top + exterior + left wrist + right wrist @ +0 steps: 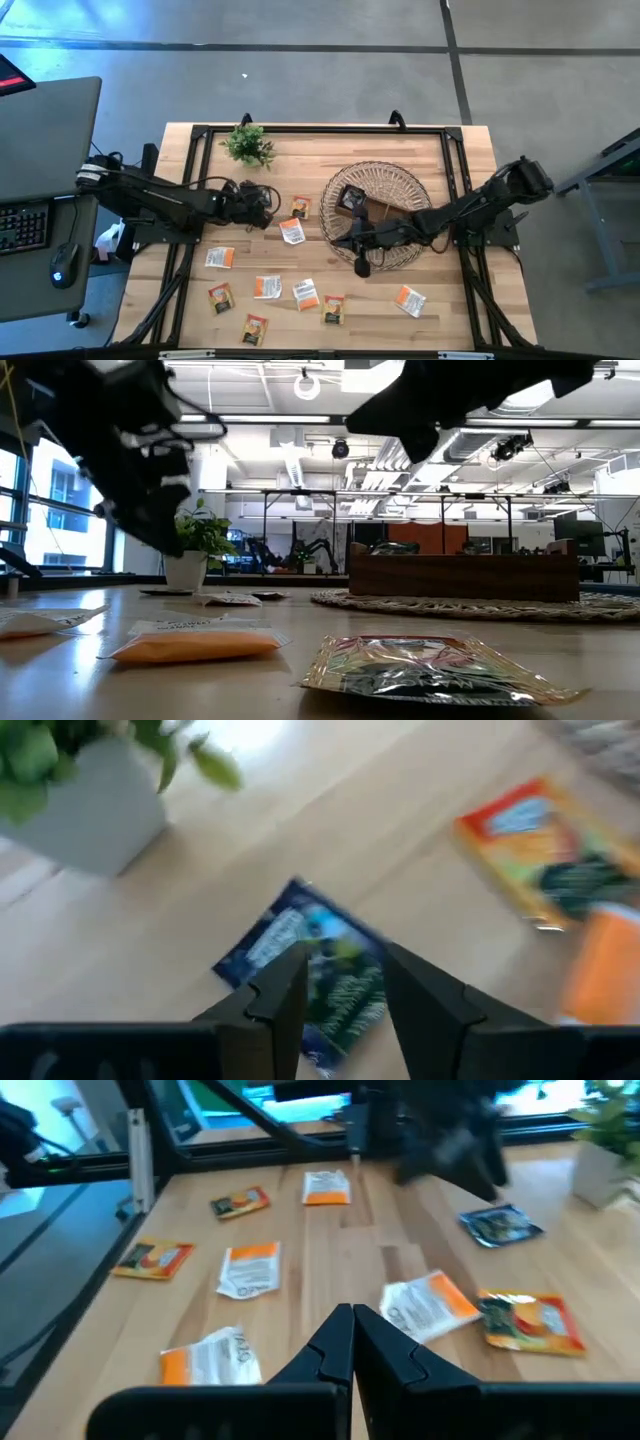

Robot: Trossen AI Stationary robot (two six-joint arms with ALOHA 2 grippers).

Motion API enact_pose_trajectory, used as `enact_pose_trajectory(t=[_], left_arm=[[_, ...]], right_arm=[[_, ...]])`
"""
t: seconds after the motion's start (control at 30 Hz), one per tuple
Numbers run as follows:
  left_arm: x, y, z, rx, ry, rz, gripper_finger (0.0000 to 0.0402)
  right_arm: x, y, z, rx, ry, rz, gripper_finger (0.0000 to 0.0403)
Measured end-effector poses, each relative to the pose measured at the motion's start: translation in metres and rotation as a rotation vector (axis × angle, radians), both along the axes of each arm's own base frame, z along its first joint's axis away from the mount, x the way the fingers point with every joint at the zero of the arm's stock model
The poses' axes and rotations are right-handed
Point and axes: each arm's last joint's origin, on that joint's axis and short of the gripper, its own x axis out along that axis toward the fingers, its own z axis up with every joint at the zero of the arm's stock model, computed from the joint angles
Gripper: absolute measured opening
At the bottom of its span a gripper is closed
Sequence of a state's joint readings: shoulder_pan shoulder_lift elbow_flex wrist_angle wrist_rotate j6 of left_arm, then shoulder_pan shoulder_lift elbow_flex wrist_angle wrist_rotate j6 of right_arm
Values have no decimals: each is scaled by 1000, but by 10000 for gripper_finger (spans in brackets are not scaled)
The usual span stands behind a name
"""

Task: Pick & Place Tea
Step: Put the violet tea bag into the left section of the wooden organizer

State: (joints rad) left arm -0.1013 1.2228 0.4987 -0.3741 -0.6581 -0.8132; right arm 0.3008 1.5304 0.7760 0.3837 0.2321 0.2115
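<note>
from above, the left gripper (262,203) hides the dark blue tea packet (312,970) beneath it; both wrist views show that packet, flat on the table just past the fingertips, set cornerwise to them. the fingers (280,995) stand apart with nothing between them, close to the small green plant (248,145) in its pale pot. much of the left wrist view is smeared, so the print on the packets cannot be read.

the right gripper (357,243) hangs over the near edge of the wicker basket (405,180), its fingers pressed together and empty. inside the basket sits a dark wooden tray (352,199), partly covered by the right arm; something dark lies in its left end.

the other tea packets lie loose and flat on the table (470,310) at all angles: an orange one (300,207) and a white and orange one (291,232) just beside the basket, another alone at the front right (410,300), the rest scattered at the front left. in the low view a silvery packet (425,668) lies nearest.
</note>
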Motion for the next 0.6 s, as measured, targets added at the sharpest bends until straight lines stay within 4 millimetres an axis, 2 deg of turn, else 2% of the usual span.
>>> enact_pose_trajectory(t=[0.23, 0.6], left_arm=[[-4, 15, -20, -28, 56, 61, 130], [12, 3, -37, -186, 146, -219, 130]], right_arm=[[14, -2, -3, 16, 18, 27, 5], [12, -9, -13, 4, 103, -5, 5]])
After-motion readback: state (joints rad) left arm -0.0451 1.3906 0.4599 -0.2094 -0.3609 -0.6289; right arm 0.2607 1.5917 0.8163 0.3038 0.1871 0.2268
